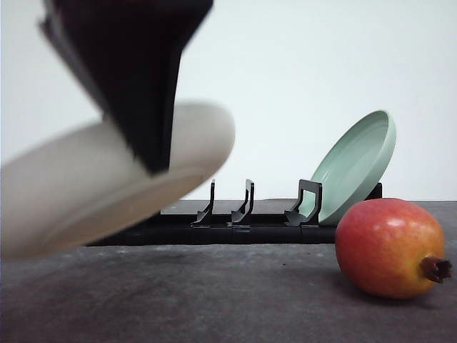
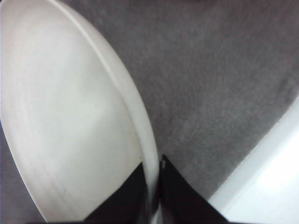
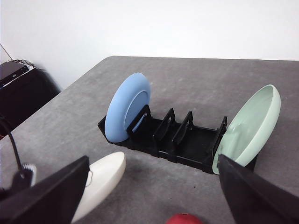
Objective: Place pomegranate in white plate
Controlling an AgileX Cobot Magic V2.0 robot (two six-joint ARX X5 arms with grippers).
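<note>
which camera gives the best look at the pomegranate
The front view: the whole pomegranate lies on the table, crown included. The right wrist view catches just a red sliver of its top at the frame's edge.

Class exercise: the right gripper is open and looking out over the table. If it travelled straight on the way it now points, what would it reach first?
Probably the black plate rack: it sits between the open right gripper fingers, straight ahead. The pomegranate lies nearer but low, so the gripper may pass over it; depth is unclear.
</note>
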